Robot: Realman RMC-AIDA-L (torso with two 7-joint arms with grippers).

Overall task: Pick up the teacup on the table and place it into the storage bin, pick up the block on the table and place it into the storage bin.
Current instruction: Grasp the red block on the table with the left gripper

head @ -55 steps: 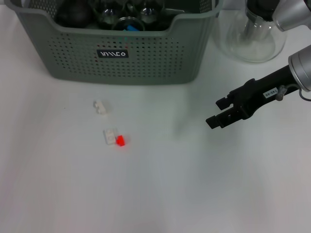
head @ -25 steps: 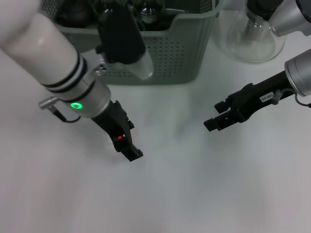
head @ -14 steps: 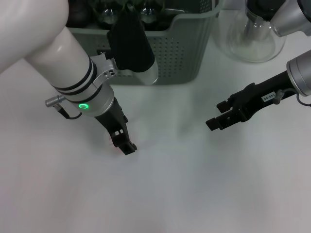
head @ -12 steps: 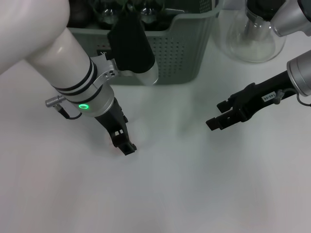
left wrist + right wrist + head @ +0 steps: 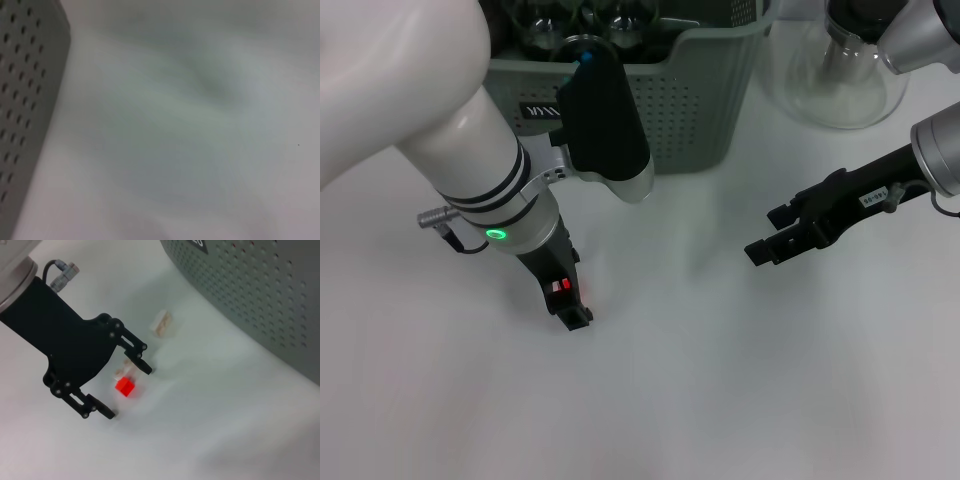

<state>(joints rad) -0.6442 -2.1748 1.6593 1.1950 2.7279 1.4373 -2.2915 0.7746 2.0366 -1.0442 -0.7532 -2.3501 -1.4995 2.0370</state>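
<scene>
1. Since a moment ago the left arm has drawn slightly back toward the robot, and the left gripper (image 5: 565,297) now sits low over the red block (image 5: 124,386), which had been hidden under it.
2. Seen from the right wrist, the left gripper (image 5: 129,390) has its fingers spread wide, one finger on each side of the red block and neither touching it; it holds nothing.
3. The left arm slants down from the upper left of the head view, its wrist ring glowing green, with the fingers pointing down at the white worktop (image 5: 720,390).
4. A pale block (image 5: 123,371) lies touching the red one, partly behind a finger, and another pale block (image 5: 163,323) lies a little apart, nearer the storage bin (image 5: 690,110).
5. The storage bin stands at the far edge of the worktop, with glassware inside; no teacup can be made out for certain.
6. The right gripper (image 5: 767,234) hovers well to the right, arm slanting steeply down from the side, fingers parted and empty.
7. A clear glass vessel (image 5: 840,75) stands beside the bin.
</scene>
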